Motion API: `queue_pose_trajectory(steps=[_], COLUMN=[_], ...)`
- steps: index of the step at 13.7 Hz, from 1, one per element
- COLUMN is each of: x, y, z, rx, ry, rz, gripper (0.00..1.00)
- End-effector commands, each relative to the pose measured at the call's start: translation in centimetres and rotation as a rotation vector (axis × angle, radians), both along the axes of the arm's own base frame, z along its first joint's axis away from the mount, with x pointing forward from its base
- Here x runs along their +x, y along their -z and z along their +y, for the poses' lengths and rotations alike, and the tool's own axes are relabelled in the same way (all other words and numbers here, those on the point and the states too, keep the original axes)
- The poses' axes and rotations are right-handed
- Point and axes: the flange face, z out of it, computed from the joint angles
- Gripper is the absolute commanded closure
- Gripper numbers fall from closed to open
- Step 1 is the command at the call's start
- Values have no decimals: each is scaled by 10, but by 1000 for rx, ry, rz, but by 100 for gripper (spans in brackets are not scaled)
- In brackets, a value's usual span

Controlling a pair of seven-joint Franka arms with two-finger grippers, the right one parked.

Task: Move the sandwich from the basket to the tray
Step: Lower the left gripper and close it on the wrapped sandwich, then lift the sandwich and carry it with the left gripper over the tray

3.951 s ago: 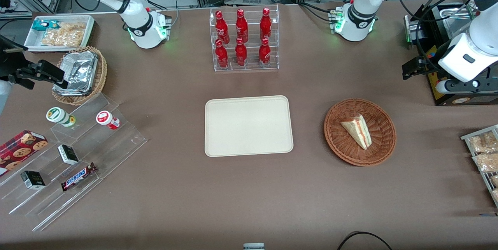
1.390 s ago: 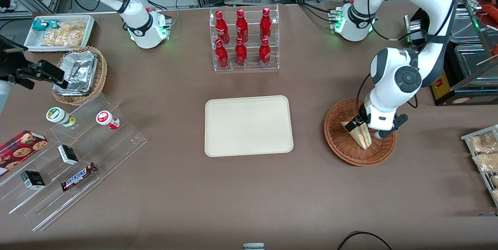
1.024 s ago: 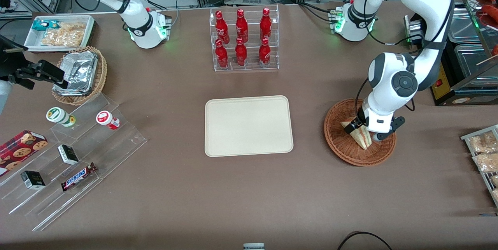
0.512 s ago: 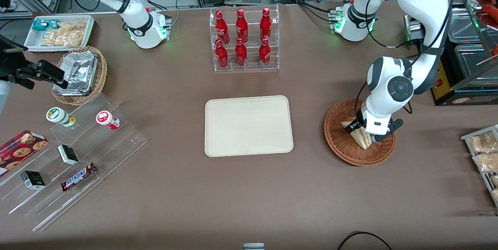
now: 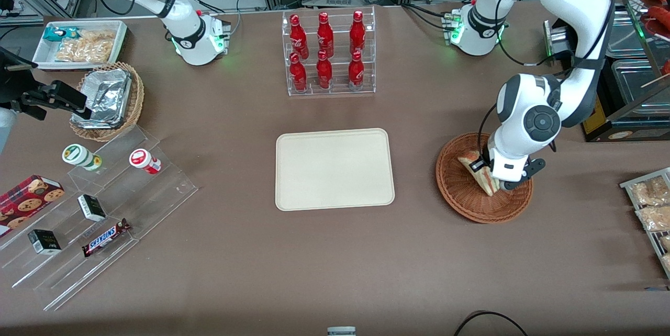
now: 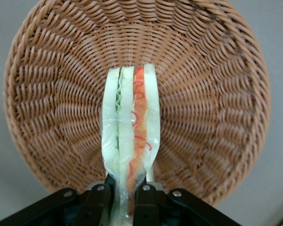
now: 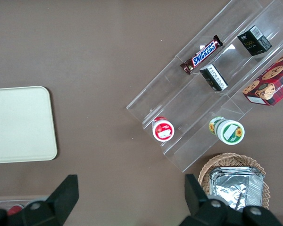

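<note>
Wicker first: I see one basket (image 5: 484, 178) with one sandwich (image 6: 130, 146) standing on edge over it, my gripper (image 6: 125, 200) clamped on its wrapped corner. One tray (image 5: 334, 168) lies apart, toward the parked arm's end.

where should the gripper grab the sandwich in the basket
Across the two flat bread faces at the wide end, from above. The sandwich stands on edge over the basket, and the gripper has its jaws shut there, squeezing the layers together rather than apart.
</note>
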Motion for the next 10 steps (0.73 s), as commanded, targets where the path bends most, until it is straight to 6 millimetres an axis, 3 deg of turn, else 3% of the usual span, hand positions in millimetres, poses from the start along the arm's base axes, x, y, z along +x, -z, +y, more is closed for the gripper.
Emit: queue_pose_trajectory(steps=[1,2,6,9,10], x=[3,1,-2,-9,-14], y=[-34,-41,-30,-29,-19], z=[-37,-61,-163,-236,-257], rx=[23,26,25,10,10], ry=[68,116,290,301,299], rz=[34,50,76,36,29], gripper=[99,98,97,98,99])
